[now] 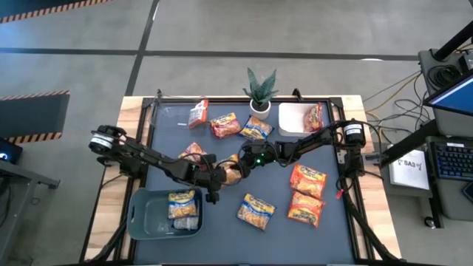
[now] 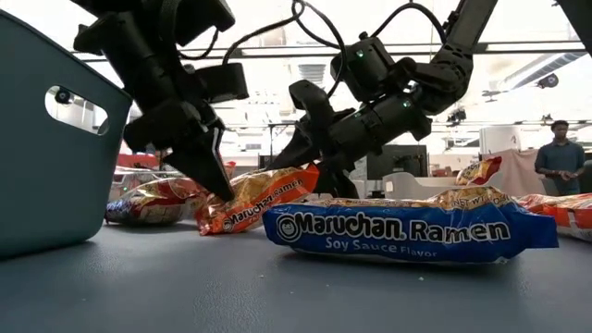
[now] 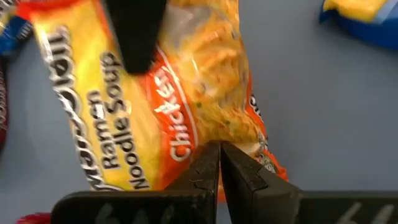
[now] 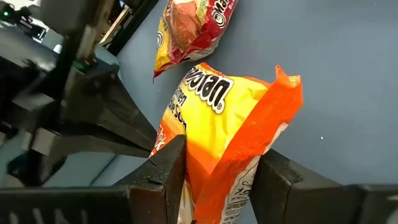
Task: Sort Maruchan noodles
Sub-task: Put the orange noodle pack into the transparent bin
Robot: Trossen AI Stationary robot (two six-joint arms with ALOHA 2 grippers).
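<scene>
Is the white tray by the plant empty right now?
No, in the high view the white tray beside the plant holds one red noodle packet at its right end.
</scene>
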